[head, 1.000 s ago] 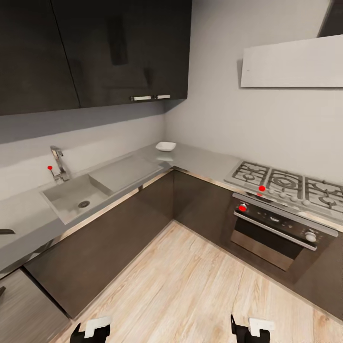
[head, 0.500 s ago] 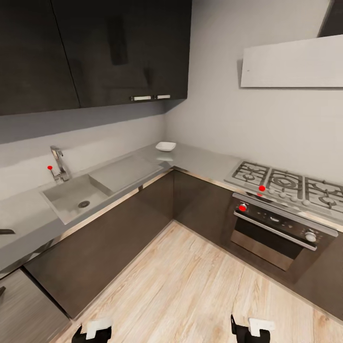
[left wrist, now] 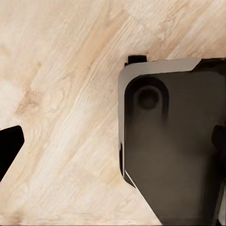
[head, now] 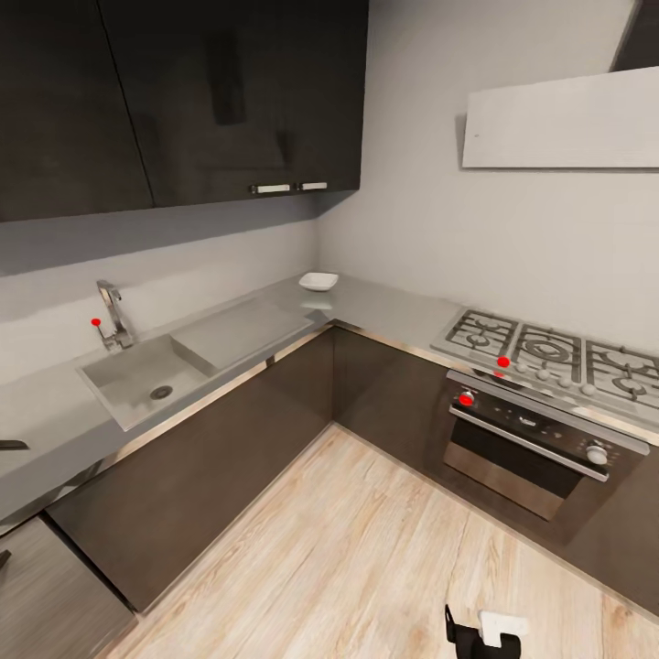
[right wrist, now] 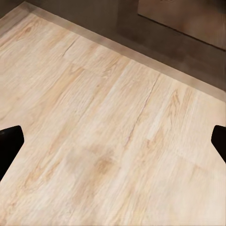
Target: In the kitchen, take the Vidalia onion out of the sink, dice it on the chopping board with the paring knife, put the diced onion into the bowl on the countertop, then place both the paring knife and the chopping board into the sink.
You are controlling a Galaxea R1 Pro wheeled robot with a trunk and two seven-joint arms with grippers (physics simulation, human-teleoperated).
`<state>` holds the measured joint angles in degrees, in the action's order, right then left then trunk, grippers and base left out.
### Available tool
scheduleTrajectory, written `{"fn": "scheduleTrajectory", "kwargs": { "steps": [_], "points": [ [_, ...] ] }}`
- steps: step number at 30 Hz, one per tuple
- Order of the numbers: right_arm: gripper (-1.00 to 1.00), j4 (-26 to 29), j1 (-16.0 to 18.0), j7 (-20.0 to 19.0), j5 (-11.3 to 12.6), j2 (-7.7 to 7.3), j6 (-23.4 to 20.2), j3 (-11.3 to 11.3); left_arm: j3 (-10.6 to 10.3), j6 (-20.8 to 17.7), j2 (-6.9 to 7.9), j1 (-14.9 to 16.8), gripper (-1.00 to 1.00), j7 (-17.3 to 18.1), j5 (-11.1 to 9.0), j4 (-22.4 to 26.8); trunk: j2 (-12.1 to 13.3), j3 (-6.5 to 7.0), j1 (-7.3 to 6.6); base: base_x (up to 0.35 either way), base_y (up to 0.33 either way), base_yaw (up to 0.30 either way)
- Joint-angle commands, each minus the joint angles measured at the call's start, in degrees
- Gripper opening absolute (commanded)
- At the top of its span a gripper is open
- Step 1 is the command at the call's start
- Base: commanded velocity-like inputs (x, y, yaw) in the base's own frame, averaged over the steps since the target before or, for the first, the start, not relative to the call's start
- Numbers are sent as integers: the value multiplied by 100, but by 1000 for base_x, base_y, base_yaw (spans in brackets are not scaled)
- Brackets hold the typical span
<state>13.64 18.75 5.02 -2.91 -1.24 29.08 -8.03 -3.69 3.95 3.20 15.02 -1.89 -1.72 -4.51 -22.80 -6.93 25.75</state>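
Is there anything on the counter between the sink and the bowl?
Nothing visible. From the sink, the flat drainboard and bare countertop run to the bowl in the corner. The basin looks empty; no onion shows in it.

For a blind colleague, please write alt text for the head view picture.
An L-shaped grey countertop on dark grey cabinets holds a rectangular matte grey sink with a chrome tap, a small white bowl in the corner, and a steel gas hob above an oven. The right gripper hangs over light wood floor.
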Motion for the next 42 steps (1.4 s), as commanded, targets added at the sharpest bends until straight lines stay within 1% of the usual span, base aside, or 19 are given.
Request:
{"fn": "scheduleTrajectory", "kwargs": {
  "steps": [1, 4, 7, 8, 13, 14, 15, 16, 17, 18, 19, 21, 24, 25, 26, 29, 34, 37, 42],
  "points": [
    [100, 0, 6, 23, -32, -1, 6, -29, -39, 34, 7, -72, 100, 2, -18, -24, -12, -11, 4, 0, 0, 0],
    [100, 141, 6, 180, -41, -12, -224, -44, -38, 9, -13, -192, 100, 29, -21, -24, -12, -11, 4, 0, 0, 0],
    [100, 794, 6, 474, -50, 5, -1067, -38, -36, -10, -38, -225, 100, 49, -22, -24, -12, -11, 4, 0, 0, 0],
    [100, 1162, 6, 573, -53, 15, -1471, -31, -36, -12, -45, -229, 100, 52, -22, -24, -12, -11, 4, 0, 0, 0],
    [100, 3824, 32, 953, -122, 115, -4146, 105, -30, -16, -63, -238, 100, 57, -29, -24, -12, -11, 4, 0, 0, 0],
    [100, 4096, 43, 989, -134, 119, -4418, 144, -29, -15, -63, -238, 100, 57, -29, -24, -12, -11, 4, 0, 0, 0],
    [100, 4923, 123, 1116, -178, 127, -5218, 290, -28, -13, -64, -237, 100, 57, -30, -24, -12, -11, 4, 0, 0, 0],
    [100, 5442, 246, 1220, -209, 129, -5733, 408, -28, -11, -68, -239, 100, 57, -30, -24, -12, -11, 4, 0, 0, 0],
    [100, 5675, 333, 1276, -225, 132, -5987, 471, -27, -11, -75, -240, 100, 57, -30, -24, -12, -11, 4, 0, 0, 0],
    [100, 6220, 777, 1460, -270, 137, -6810, 682, -27, -9, -98, -238, 100, 57, -30, -22, -12, -11, 4, 0, 0, 0],
    [100, 6340, 950, 1512, -281, 139, -7061, 745, -27, -9, -104, -238, 100, 57, -30, -21, -12, -11, 4, 0, 0, 0],
    [100, 6588, 1872, 1676, -306, 159, -7943, 929, -27, -9, -123, -238, 100, 56, -30, -21, -12, -11, 4, 0, 0, 0],
    [100, 6210, 3191, 1779, -321, 168, -8404, 1031, -27, -8, -132, -240, 100, 57, -31, -20, -12, -11, 4, 9, 0, 0],
    [100, 6044, 3392, 1787, -323, 166, -8437, 1038, -27, -8, -133, -241, 100, 57, -31, -19, -12, -11, 4, 55, 0, 0],
    [100, 5421, 3966, 1804, -331, 158, -8498, 1052, -27, -8, -136, -242, 100, 57, -31, -20, -12, -11, 4, 142, 0, 0],
    [100, 4003, 4978, 1818, -336, 146, -8529, 1063, -27, -8, -149, -244, 100, 57, -31, -21, -12, -11, 4, 233, 0, 0],
    [100, 2698, 5794, 1794, -328, 168, -8525, 1065, -27, -12, -176, -245, 100, 57, -31, -21, -12, -11, 4, 297, 0, 0],
    [100, 2436, 5968, 1778, -315, 190, -8526, 1065, -27, -16, -179, -245, 100, 57, -31, -23, -12, -11, 4, 314, 0, 0],
    [100, 2270, 6027, 1714, -303, 326, -8539, 1069, -27, -17, -184, -242, 100, 57, -31, -21, -12, -11, 4, 316, 0, 0]
  ]
}}
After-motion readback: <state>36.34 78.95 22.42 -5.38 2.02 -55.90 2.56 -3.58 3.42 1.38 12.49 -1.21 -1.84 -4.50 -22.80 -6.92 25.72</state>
